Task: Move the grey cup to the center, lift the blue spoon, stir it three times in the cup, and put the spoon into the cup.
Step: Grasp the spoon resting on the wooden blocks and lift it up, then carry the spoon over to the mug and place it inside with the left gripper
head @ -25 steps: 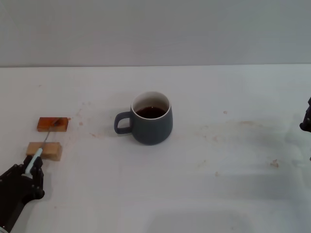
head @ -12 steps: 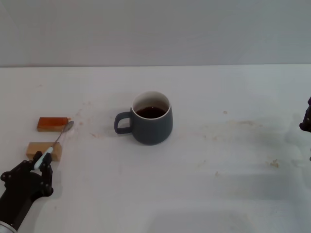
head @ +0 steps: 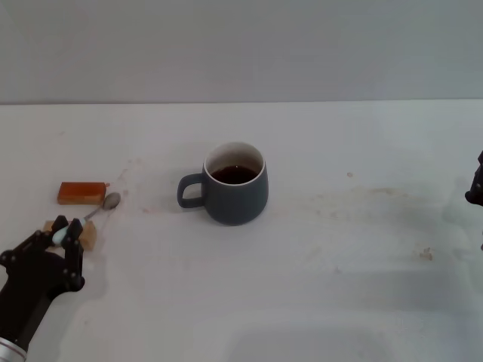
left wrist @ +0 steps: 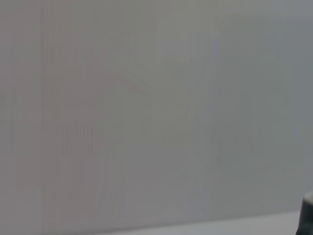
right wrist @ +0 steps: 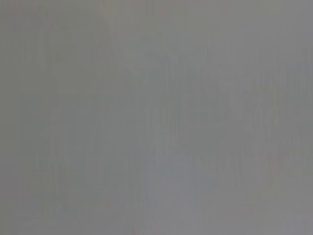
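The grey cup [head: 235, 184] stands near the middle of the white table, its handle to the left and dark liquid inside. At the lower left my left gripper [head: 63, 235] is shut on the pale blue handle of the blue spoon [head: 96, 210]. The spoon is lifted and slants up to the right, its metal bowl hanging just right of the orange block [head: 81, 193]. Only a dark sliver of my right arm [head: 475, 188] shows at the right edge; its gripper is out of view. The right wrist view shows only a plain grey surface.
A tan wooden block [head: 87, 236] lies just behind the left gripper, partly hidden by it. The orange block lies a little farther back. Faint brown stains [head: 377, 197] mark the table to the right of the cup.
The left gripper has lifted the spoon off the two blocks and carried it rightward and up. The spoon's bowl has moved from over the orange block to its right side. The cup stayed put.
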{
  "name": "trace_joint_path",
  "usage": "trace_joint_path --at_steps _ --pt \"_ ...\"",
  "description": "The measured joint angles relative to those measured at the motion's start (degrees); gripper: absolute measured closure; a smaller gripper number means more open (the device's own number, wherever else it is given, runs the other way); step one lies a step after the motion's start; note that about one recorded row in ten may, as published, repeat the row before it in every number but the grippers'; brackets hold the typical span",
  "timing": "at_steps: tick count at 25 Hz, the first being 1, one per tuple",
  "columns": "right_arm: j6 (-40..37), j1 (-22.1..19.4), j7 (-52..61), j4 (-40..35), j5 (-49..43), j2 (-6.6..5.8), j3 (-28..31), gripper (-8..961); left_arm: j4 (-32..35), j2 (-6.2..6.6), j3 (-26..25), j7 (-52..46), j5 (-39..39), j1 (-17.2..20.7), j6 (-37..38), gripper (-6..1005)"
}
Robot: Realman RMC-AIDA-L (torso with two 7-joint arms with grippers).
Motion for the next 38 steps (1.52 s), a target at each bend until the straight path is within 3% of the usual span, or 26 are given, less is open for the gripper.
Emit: trace_joint_path --at_steps 12,13,14,19,21,27,31,34,36,38 --pt "0.0 -0.12 0.0 0.14 0.0 0.0 -0.24 954 -0.31 0.65 -0.22 -0.42 1.14 -2.76 6.46 853" --pt "0.0 -0.12 0.0 0.16 0.0 0.0 -0.25 954 -2.84 1.81 -0.13 -0.72 1.51 -3.65 6.47 853" --pt "0.0 -0.12 0.0 0.17 0.0 0.0 -0.28 954 -2.84 1.81 -0.13 -0.72 1.51 -3.65 6.47 853" --pt "-0.01 -0.4 0.0 0.17 0.0 -0.01 -0.1 954 -11.43 5.57 -0.53 -0.77 3.75 -3.32 0.07 853" --pt "-0.01 -0.47 0.0 0.17 0.0 -0.04 0.02 954 -18.58 8.14 -1.06 -0.24 5.15 -2.12 -6.68 853" --pt "-0.01 -0.48 0.0 -0.03 0.0 -0.17 1.49 954 -26.75 9.62 -6.25 -0.35 11.6 -0.21 -13.95 853" --pt "-0.01 -0.64 0.0 -0.36 0.0 -0.19 4.42 954 -36.48 10.68 -10.84 -0.92 17.73 2.31 -23.98 853" --pt "-0.02 -0.6 -0.15 -0.93 0.0 -0.18 5.59 955 -43.37 12.07 -12.15 -0.89 19.42 3.76 -29.54 853" --pt "-0.15 -0.55 -0.35 -1.63 0.0 -0.17 7.84 955 -47.75 13.92 -12.23 -2.62 19.4 4.36 -32.93 853" --pt "-0.34 -0.65 -0.37 -1.71 0.0 -0.17 8.73 955 -50.16 14.94 -12.24 -4.09 19.39 4.54 -35.19 853"
